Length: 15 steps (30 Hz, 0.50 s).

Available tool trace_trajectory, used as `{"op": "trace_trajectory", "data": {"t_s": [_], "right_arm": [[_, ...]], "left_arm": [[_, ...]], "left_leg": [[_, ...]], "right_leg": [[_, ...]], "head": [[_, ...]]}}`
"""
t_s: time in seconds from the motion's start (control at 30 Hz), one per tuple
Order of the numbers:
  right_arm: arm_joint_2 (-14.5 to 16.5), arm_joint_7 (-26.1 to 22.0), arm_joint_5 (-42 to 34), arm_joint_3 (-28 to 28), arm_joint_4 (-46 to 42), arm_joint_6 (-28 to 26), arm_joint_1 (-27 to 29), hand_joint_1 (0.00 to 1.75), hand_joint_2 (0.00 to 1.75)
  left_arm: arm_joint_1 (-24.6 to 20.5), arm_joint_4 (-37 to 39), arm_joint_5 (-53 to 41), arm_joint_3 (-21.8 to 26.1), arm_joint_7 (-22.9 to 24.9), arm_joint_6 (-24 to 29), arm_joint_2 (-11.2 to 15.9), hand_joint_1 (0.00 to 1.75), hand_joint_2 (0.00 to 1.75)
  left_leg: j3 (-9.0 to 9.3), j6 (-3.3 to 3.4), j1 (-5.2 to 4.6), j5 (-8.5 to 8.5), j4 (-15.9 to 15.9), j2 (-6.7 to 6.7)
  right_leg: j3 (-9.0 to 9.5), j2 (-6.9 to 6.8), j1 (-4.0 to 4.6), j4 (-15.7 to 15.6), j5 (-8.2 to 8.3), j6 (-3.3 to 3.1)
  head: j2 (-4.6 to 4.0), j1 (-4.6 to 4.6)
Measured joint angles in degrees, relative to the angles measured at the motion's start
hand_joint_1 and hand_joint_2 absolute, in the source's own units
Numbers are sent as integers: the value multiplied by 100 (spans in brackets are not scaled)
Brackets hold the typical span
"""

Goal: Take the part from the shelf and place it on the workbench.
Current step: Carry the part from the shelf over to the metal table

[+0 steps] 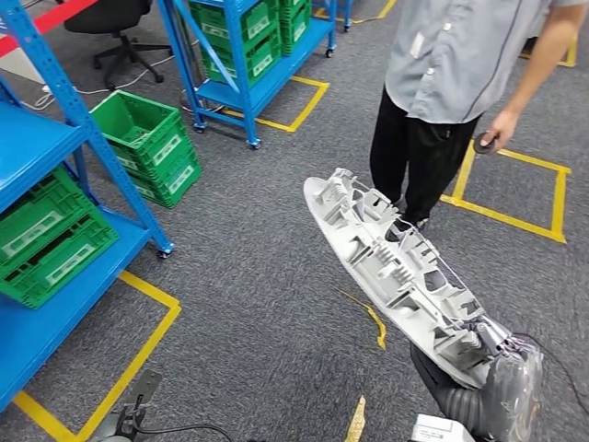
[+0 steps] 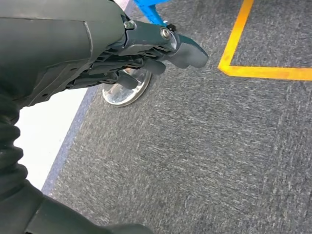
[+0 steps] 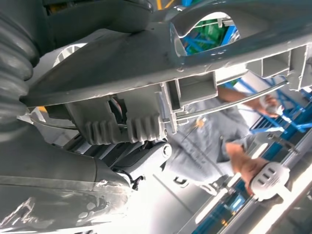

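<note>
Grey carpet (image 1: 264, 304) marked with yellow tape lines (image 1: 149, 336) covers the floor, and two blue metal shelf racks stand on it: one close by (image 1: 41, 147) holding two green plastic crates (image 1: 49, 235), one farther back (image 1: 264, 74) holding more green crates. Two more green crates (image 1: 149, 147) sit stacked on the floor between the racks. One person in a grey shirt and black trousers (image 1: 444, 83) stands just past the robot's load, holding a small dark object. One long, pale grey moulded plastic part with ribbed cells on its face (image 1: 396, 267) is held in the air, tilted, off the shelf, over the carpet. The right hand (image 1: 497, 387), wrapped in clear film, grips the part's near end; the right wrist view shows the part (image 3: 147, 63) lying across the hand. The left hand (image 2: 162, 51) hangs over the floor, holding nothing, fingers loosely curled. No workbench is visible, so the carry is probably midway. It calls for a firm grip, since the long part overhangs far from the hand, and a wide berth round the person.
</note>
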Motion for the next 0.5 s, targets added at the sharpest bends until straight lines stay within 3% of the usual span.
{"op": "trace_trajectory", "data": {"t_s": [0.03,0.07,0.13,0.2,0.27,0.3,0.37,0.43,0.5], "right_arm": [[0,0,-1,-5,0,0,4,175,175],[0,0,-1,-8,0,0,8,175,175],[1,-2,-10,-13,-1,0,9,175,175],[7,-7,-19,-25,-1,-1,17,175,175],[13,-10,-20,-49,-1,-2,40,175,175],[15,-11,-21,-62,-1,-2,55,175,175],[15,-13,-26,-84,-2,-2,66,175,175],[16,-15,-29,-100,-2,-2,65,175,175],[17,-15,-32,-117,-1,-2,73,175,175]], "left_arm": [[2,0,-1,1,0,0,0,0,175],[0,0,-1,1,0,-1,0,0,175],[-6,0,-2,-1,-1,-3,-1,0,175],[-11,1,-2,-1,-3,-8,-2,0,175],[-15,2,-2,0,-4,-11,-5,0,175],[-18,2,-2,1,-5,-15,-10,0,175],[-22,2,-2,2,-8,-22,-10,0,175],[-9,2,-1,3,-12,-28,3,0,175],[5,2,0,3,-13,-33,9,0,175]], "left_leg": [[12,2,3,115,-62,-8],[126,5,10,313,-326,-24],[482,4,43,681,-1095,-168],[672,22,60,786,-1526,-296],[678,84,47,780,-1573,-261],[682,117,47,791,-1584,-223],[695,189,60,807,-1603,-142],[701,232,46,799,-1603,-55],[705,244,30,787,-1601,46]], "right_leg": [[3,58,-3,1,3,3],[7,117,-8,1,7,11],[-4,229,-7,23,13,52],[-45,320,0,45,28,112],[-76,389,-14,28,56,172],[-95,371,-18,38,48,199],[-240,179,-18,312,-123,251],[-576,-54,-24,1015,-471,295],[-861,-123,-31,1604,-661,317]], "head": [[0,-1],[0,-1],[1,-2],[2,1],[1,2],[0,2],[0,40],[0,76],[0,77]]}}
